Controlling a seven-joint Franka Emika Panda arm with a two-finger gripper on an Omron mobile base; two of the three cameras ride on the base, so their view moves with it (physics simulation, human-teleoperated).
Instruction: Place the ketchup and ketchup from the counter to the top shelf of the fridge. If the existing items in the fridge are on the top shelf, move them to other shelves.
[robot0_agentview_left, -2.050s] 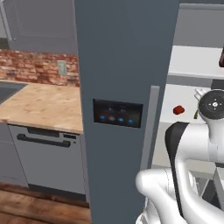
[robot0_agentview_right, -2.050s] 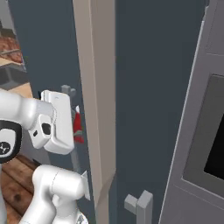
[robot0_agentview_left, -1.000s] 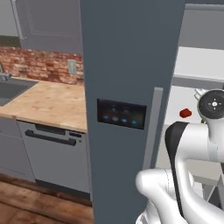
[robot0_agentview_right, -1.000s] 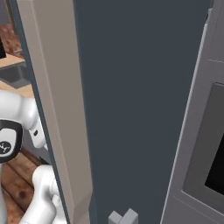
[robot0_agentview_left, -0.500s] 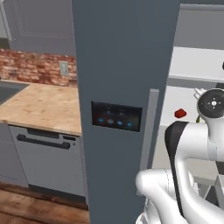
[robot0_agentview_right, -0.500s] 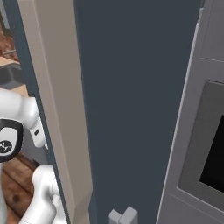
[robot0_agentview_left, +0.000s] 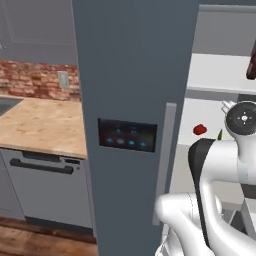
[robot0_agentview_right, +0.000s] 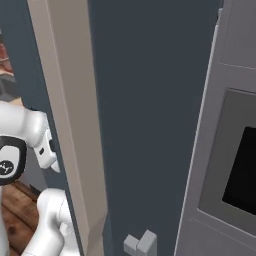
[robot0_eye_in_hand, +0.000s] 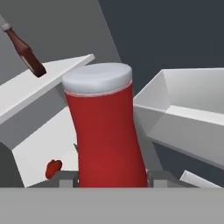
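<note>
A bright red ketchup bottle (robot0_eye_in_hand: 105, 131) with a white cap fills the centre of the hand view, clamped between the two dark fingertips (robot0_eye_in_hand: 65, 178) of the gripper (robot0_eye_in_hand: 109, 179) at the lower edge of the frame, one finger on either side of the bottle's base. In the upper left of that view, the second, dark brownish-red ketchup bottle (robot0_eye_in_hand: 24, 49) stands on the top shelf (robot0_eye_in_hand: 39, 89) of the fridge's white interior, close to the shelf's front edge. On a lower shelf (robot0_eye_in_hand: 37, 151), at the lower left of the frame, sits a small red lump (robot0_eye_in_hand: 53, 168), and a sliver of something dark shows just beside the held bottle, too hidden to identify. White door bins (robot0_eye_in_hand: 188, 118) occupy the right half of the hand view. From the left base view, the slate-grey fridge door (robot0_agentview_left: 132, 100) with its black panel of blue lights (robot0_agentview_left: 126, 135) and long grey handle (robot0_agentview_left: 164, 165) dominates the centre; to its right the open white interior shows the red lump (robot0_agentview_left: 199, 129) at mid-frame, a tiny green tip (robot0_agentview_left: 219, 134) next to it, and the dark bottle (robot0_agentview_left: 252, 67) at the upper right edge. The tan wood-grain counter (robot0_agentview_left: 40, 125) lies at the left, before a brick wall (robot0_agentview_left: 35, 80). The white arm (robot0_agentview_left: 215, 200) rises at the lower right.
</note>
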